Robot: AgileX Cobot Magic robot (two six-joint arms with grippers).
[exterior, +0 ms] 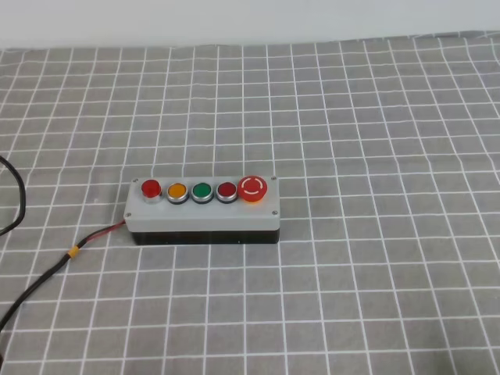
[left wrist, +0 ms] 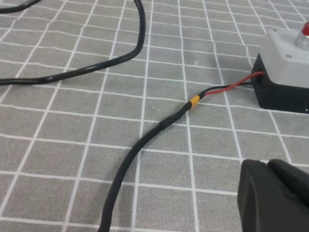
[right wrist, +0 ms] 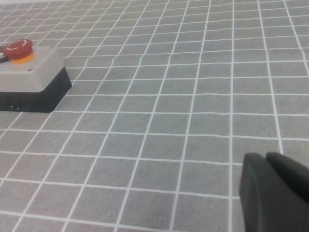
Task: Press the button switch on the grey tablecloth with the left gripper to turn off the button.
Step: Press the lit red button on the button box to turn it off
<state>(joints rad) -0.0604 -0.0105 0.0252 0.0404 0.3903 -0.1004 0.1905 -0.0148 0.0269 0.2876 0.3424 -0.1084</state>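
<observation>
The button switch (exterior: 203,212) lies on the grey tablecloth (exterior: 375,141), a light-grey box on a black base with five round buttons in a row. The bright-red domed button (exterior: 151,188) is the leftmost one. The switch's left end also shows in the left wrist view (left wrist: 285,67), with the button's edge (left wrist: 304,30) at the frame border. Its right end shows in the right wrist view (right wrist: 34,77). My left gripper (left wrist: 268,166) is shut and empty, low over the cloth, well left of the switch. My right gripper (right wrist: 264,159) is shut and empty, far right of the switch. Neither gripper shows in the exterior view.
A red-black cable (exterior: 94,237) with a yellow band (left wrist: 194,101) runs from the switch's left end toward the front left. A second black cable (left wrist: 130,48) loops across the cloth at the far left. The cloth's far edge meets a pale wall (exterior: 234,19).
</observation>
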